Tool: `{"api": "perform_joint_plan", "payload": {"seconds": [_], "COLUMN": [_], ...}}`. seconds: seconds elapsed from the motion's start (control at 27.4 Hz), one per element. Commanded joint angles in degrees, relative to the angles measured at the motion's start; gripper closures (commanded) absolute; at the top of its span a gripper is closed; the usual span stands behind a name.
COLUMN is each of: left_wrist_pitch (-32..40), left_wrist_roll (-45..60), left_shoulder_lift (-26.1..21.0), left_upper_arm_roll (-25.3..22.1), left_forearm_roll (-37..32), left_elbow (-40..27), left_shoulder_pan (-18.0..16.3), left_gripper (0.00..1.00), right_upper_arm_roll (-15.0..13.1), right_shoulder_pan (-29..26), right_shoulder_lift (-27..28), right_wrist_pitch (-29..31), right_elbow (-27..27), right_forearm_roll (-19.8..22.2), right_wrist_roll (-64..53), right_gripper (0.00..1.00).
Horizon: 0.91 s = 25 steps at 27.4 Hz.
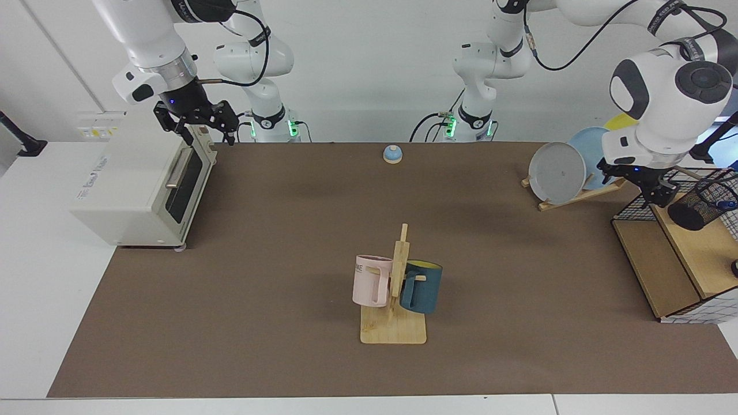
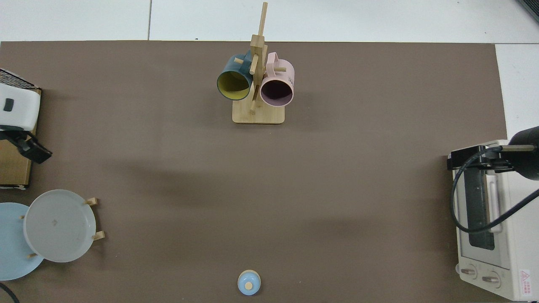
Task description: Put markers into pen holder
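Pen holder [image 1: 704, 204] with a blue-capped marker [image 1: 724, 204] inside shows only in the facing view, near the left gripper [image 1: 659, 191], fingers apart, empty. Right gripper [image 1: 203, 125] waits over the toaster oven [image 1: 124, 184], fingers apart.

A matt brown mat [image 1: 277, 230] covers the table, with a pale wooden mug rack [image 1: 395, 323] at its middle, glossy white plastic arm shells [image 1: 663, 86], a black wire-mesh pen holder [image 1: 700, 204] on smooth wood at the right, and a satin cream toaster oven [image 1: 132, 184].
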<state>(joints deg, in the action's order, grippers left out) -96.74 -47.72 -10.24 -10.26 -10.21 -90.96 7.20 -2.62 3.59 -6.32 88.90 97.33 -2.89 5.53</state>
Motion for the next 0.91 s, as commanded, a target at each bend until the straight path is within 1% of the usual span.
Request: {"api": "perform_joint_plan", "payload": {"seconds": [0.0,0.11,0.15,0.22,0.29,0.37,0.44,0.51,0.62,0.66,0.77,0.88], "left_wrist_pitch": [-0.47,-0.47,-0.47,-0.38,-0.38,-0.64,-0.82,-0.73,-0.3,0.05,0.49,0.85], "left_wrist_roll": [18.25,28.1,30.74,33.74,35.59,36.99,38.4,40.51,41.4,41.48,41.31,40.78], "left_shoulder_lift": [2.33,2.24,2.15,2.15,2.15,2.33,3.38,4.0,5.75,6.28,8.47,11.55], "left_upper_arm_roll": [3.14,4.81,5.6,7.27,9.2,12.88,13.78,13.69,12.73,11.86,8.08,7.28], "left_forearm_roll": [3.09,3.27,3.36,3.44,3.97,5.37,5.73,6.16,8.71,9.15,10.12,11.61], "left_elbow": [-2.64,-2.47,-2.29,-2.12,-2.2,-2.12,-2.12,-2.2,-2.29,-2.21,-3.08,-5.88], "left_shoulder_pan": [0.45,0.1,-0.51,-1.13,-3.23,-6.66,-7.29,-7.2,-7.11,-6.85,-4.66,-4.48], "left_gripper": [0.0,0.0,0.0,0.0,0.0,0.0,0.0,0.0,0.0,0.0,0.0,0.0], "right_upper_arm_roll": [0.51,0.51,0.51,0.51,0.51,0.51,0.51,0.51,0.51,0.51,0.51,0.51], "right_shoulder_pan": [-1.13,-0.96,-1.04,-0.96,-1.04,-1.04,-1.04,-1.04,-1.04,-1.04,-1.04,-1.04], "right_shoulder_lift": [-0.62,-0.62,-0.62,-0.62,-0.62,-0.62,-0.62,-0.62,-0.62,-0.62,-0.62,-0.62], "right_wrist_pitch": [-0.49,-0.49,-0.49,-0.49,-0.49,-0.49,-0.49,-0.49,-0.49,-0.49,-0.49,-0.49], "right_elbow": [0.4,0.4,0.4,0.4,0.4,0.4,0.4,0.4,0.4,0.4,0.4,0.4], "right_forearm_roll": [-0.97,-0.97,-0.97,-0.97,-1.06,-0.97,-0.97,-1.06,-1.06,-0.97,-1.06,-0.97], "right_wrist_roll": [-0.96,-0.96,-0.96,-0.96,-0.96,-0.96,-0.96,-0.96,-0.96,-0.96,-0.96,-0.96], "right_gripper": [0.0,0.0,0.0,0.0,0.0,0.0,0.0,0.0,0.0,0.0,0.0,0.0]}}
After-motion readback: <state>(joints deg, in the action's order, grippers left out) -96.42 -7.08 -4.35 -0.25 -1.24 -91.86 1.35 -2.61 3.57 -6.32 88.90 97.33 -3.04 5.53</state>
